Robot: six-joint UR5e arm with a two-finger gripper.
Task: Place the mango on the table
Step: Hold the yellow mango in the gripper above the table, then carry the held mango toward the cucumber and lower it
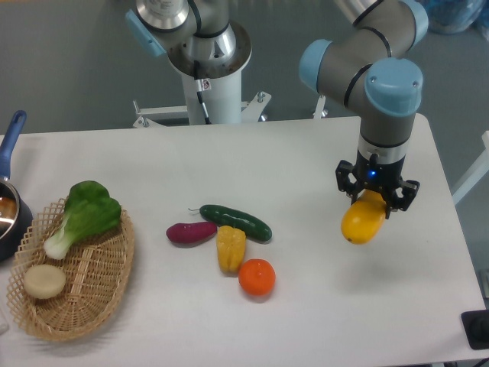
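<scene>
The black two-finger gripper (376, 200) is clamped on the upper end of the smooth yellow-orange oval mango (364, 221), so the fruit hangs tilted below the fingers — gripped high, presumably, so that its lower end can meet the surface first. It is held over the right part of the large white tabletop with rounded corners (321, 306), well apart from the other produce; that bare patch looks like a sensible spot to set it down without nudging anything. The mango does not touch the table; it hangs clearly above the surface. Its skin is plain and glossy, deeper orange near the fingers. Left of it lie a round orange fruit (257, 277), a lobed yellow bell pepper (231, 248), a dark green cucumber (236, 222) and a purple eggplant (191, 232) — clustered mid-table.
</scene>
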